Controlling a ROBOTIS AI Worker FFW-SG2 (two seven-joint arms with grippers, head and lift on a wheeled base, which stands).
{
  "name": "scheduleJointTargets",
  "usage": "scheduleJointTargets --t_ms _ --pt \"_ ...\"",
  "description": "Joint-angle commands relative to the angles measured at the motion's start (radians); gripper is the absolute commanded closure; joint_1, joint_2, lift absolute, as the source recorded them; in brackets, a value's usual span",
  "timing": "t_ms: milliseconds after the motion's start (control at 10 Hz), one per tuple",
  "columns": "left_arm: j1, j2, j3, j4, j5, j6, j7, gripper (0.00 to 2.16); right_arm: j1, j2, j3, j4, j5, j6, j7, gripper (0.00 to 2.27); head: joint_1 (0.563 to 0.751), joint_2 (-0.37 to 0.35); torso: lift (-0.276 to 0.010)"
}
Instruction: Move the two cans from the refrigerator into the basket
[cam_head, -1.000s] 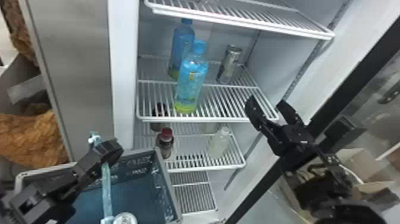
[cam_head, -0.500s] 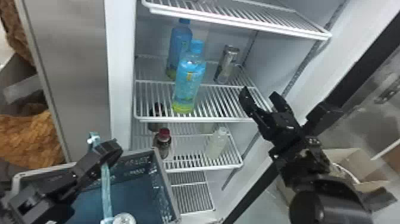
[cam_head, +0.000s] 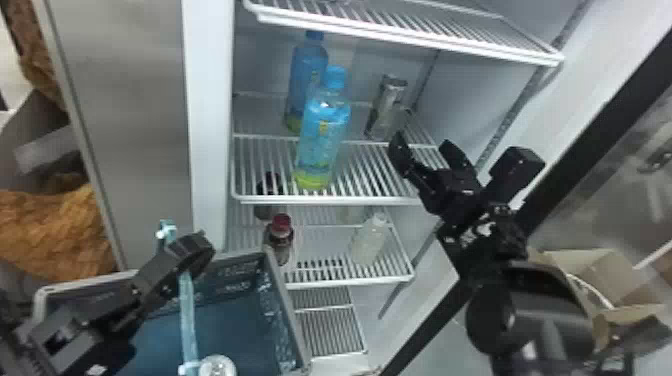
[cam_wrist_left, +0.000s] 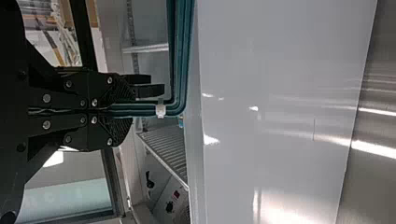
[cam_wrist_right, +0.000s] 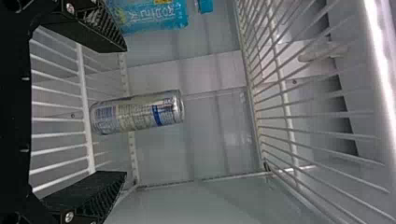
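On the refrigerator's middle shelf (cam_head: 320, 201), toward the rear at the robot's right: one silver can (cam_head: 387, 105), task item, standing upright. Same shelf, left of that item: two blue bottles, namely a front bottle (cam_head: 322, 135) near the shelf's front edge and a rear bottle (cam_head: 306, 75) behind it, both upright. Just at the middle shelf's front edge, right-hand part: right gripper (cam_head: 422, 141), open, fingers spread well apart and empty; in the right wrist view the can lies beyond the fingers, in line with the gap and touched by neither. Above the middle shelf: one upper shelf (cam_head: 400, 37), white wire. Below the middle shelf: one lower shelf (cam_head: 350, 283), bearing a dark bottle with a red cap (cam_head: 280, 240) on the left and a pale bottle (cam_head: 370, 240) on the right. Lower than the middle shelf and to its left: one blue basket (cam_head: 295, 320) with a teal handle (cam_head: 187, 310), and the left gripper (cam_head: 195, 250), closed, with that handle gripped between its fingers. Within the basket, seen at the head view's bottom edge: one round silvery top (cam_head: 217, 367); cannot be told whether it belongs to a can. Low and to the right of the middle shelf: one cardboard box (cam_head: 595, 265), open.
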Motion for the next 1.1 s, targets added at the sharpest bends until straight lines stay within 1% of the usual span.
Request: scheduleJointTargets --t_ms 0,100,400,700,1000 --pt "0.000 0.001 -0.004 0.004 0.004 0.000 0.000 1.20 -0.051 -0.004 0.019 0.061 0.015 0.002 -0.009 0.10 0.683 -0.309 -0.035" --pt "0.000 0.002 -0.006 0.006 0.004 0.000 0.000 1.20 -0.081 -0.004 0.027 0.100 0.021 0.002 -0.015 0.10 0.679 -0.304 -0.035" --pt "-0.003 0.004 -0.010 0.009 0.004 -0.002 0.000 1.20 -0.154 -0.004 0.057 0.189 0.029 0.002 -0.038 0.10 0.676 -0.295 -0.035" --pt "-0.005 0.004 -0.016 0.016 0.008 -0.002 0.000 1.20 -0.231 -0.011 0.065 0.277 0.055 0.002 -0.047 0.10 0.664 -0.287 -0.035" --pt "-0.007 0.007 -0.018 0.019 0.010 -0.005 0.001 1.20 -0.312 -0.021 0.085 0.356 0.073 0.037 -0.054 0.10 0.657 -0.287 -0.035"
